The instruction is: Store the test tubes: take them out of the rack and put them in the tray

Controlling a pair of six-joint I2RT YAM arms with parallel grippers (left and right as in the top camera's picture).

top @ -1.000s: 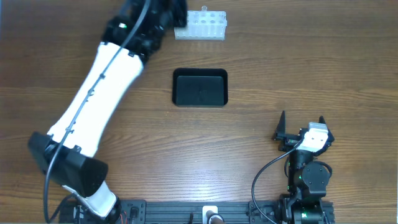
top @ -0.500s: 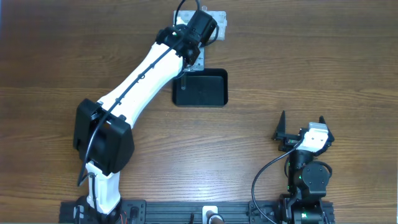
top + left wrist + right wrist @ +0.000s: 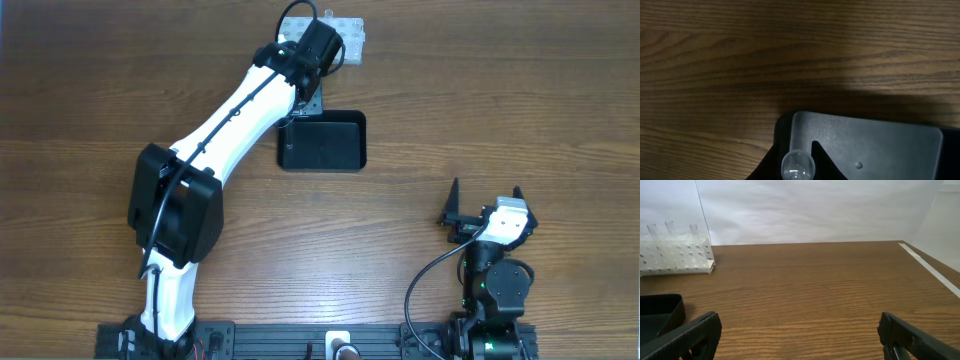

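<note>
Left wrist view: claw (image 3: 798,169) grips clear round-ended tube (image 3: 798,164) above black tray (image 3: 890,147).

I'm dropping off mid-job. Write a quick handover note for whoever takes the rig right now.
Left hand: shut on a test tube, over the tray corner nearest the rack.
Right hand: open, empty, parked near its base.
Rack: beyond the tray, at least three tubes standing in it.
Done: one tube out of the rack; none seen lying in the tray.
Left: set this tube in the tray, then move the rest.
</note>
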